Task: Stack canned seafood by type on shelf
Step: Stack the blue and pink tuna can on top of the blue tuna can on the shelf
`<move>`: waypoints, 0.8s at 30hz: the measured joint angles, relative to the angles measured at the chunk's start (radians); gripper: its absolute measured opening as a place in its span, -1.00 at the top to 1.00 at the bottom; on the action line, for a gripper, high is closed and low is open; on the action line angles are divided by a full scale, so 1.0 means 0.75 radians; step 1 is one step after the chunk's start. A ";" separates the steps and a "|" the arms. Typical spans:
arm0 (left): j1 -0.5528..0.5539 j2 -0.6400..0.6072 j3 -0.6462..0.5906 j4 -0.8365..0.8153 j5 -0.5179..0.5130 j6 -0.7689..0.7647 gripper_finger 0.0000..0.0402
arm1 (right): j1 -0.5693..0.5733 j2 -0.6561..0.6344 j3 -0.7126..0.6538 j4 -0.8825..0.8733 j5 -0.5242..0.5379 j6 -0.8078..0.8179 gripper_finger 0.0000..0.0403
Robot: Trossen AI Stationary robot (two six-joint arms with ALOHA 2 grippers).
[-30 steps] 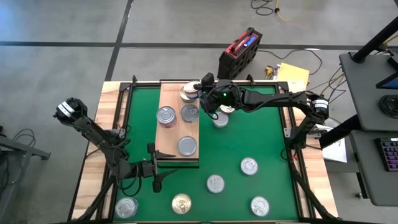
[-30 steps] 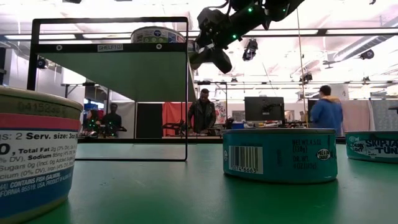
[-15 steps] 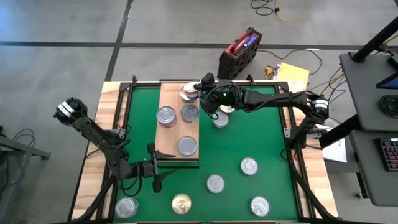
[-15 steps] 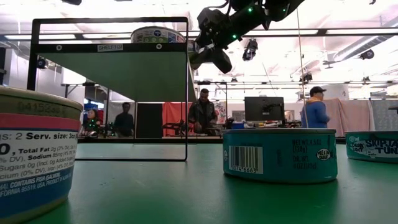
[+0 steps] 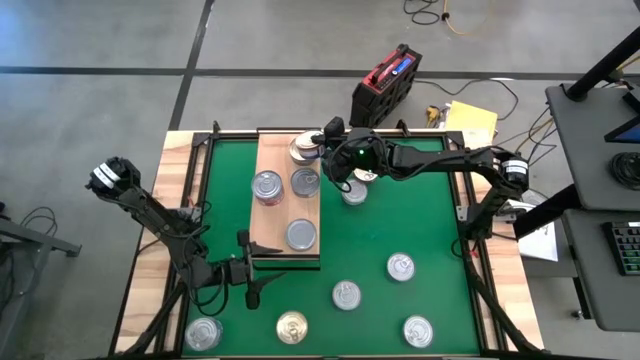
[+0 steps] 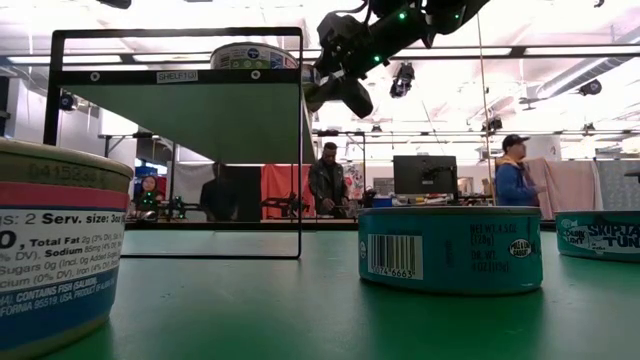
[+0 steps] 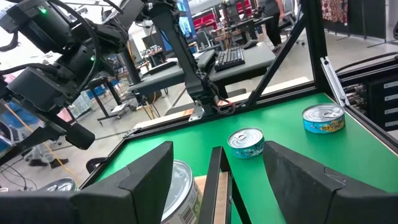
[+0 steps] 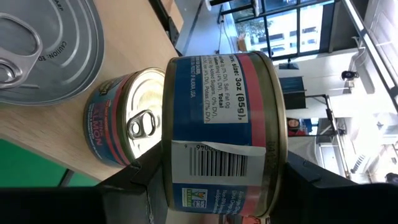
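The shelf [image 5: 272, 215] is a pale wooden board on a black frame, standing on the green mat. Three silver-lidded tins [image 5: 267, 186] [image 5: 305, 181] [image 5: 301, 234] rest bottom-down on it. At its far end sits a red-and-blue tin [image 8: 127, 130]. Right over that tin, my right gripper [image 5: 322, 140] is shut on a blue-and-red labelled tin [image 8: 224, 124]. My left gripper [image 5: 250, 272] stands open and level at the shelf's near end. Its fingers [image 7: 149, 180] are on either side of the frame's edge [image 7: 217, 177] and touch nothing. My right gripper pinches the tin by its two flat ends [image 8: 169, 168], one finger [image 8: 140, 183] under it and one over it. The fingers reach in level from the table's right side. The tin sits upright, directly over the far tin; whether the two touch I cannot tell.
Loose tins stand on the mat: two under the right arm [image 5: 354, 190], several toward the near edge [image 5: 346, 294] [image 5: 401, 266] [image 5: 418, 330], a gold-lidded one [image 5: 292, 326] and one at the near left [image 5: 203, 332]. People move in the room beyond the table.
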 joint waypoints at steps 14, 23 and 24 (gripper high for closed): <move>0.000 0.000 0.000 -0.033 0.000 -0.015 -0.16 | 0.000 0.000 0.000 -0.001 0.001 0.000 0.10; 0.000 0.000 0.000 -0.038 0.000 -0.019 -0.16 | 0.000 0.000 -0.001 -0.003 0.001 0.000 0.10; 0.000 0.000 0.000 -0.038 0.000 -0.020 -0.16 | 0.000 0.000 -0.001 -0.003 0.001 0.000 0.10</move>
